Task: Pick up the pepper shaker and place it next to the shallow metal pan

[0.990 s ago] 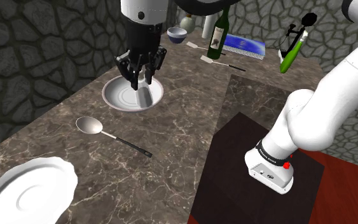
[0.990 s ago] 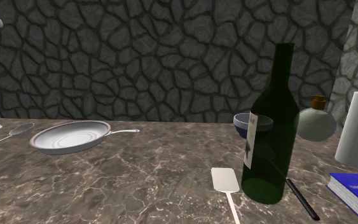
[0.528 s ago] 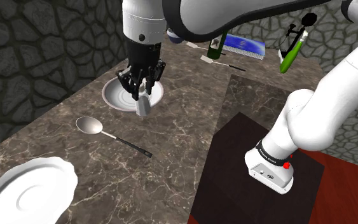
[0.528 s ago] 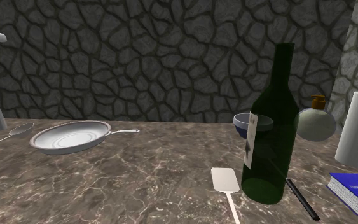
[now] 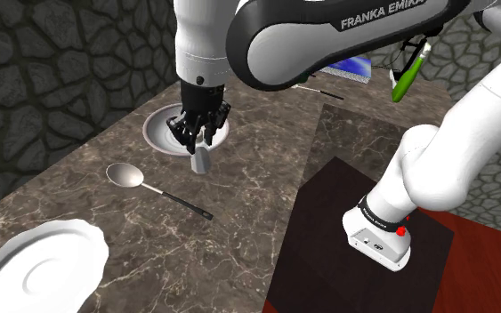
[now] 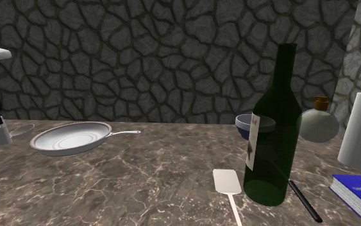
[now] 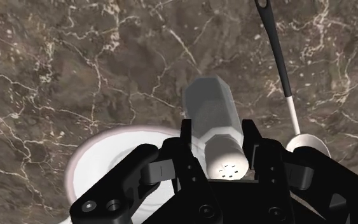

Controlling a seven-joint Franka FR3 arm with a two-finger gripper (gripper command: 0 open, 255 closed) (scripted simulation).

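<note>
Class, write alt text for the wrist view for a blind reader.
The black gripper clasps a pale grey pepper shaker, holed cap toward the camera, above a dark marble counter. A shallow white pan and a spoon lie on it.

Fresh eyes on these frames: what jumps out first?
The black pincer clasps a pale grey pepper shaker, top end up between its fingers, by the near rim of the shallow pan on the marble counter. In the second exterior view, a dark green wine bottle looms large in the right foreground.
</note>
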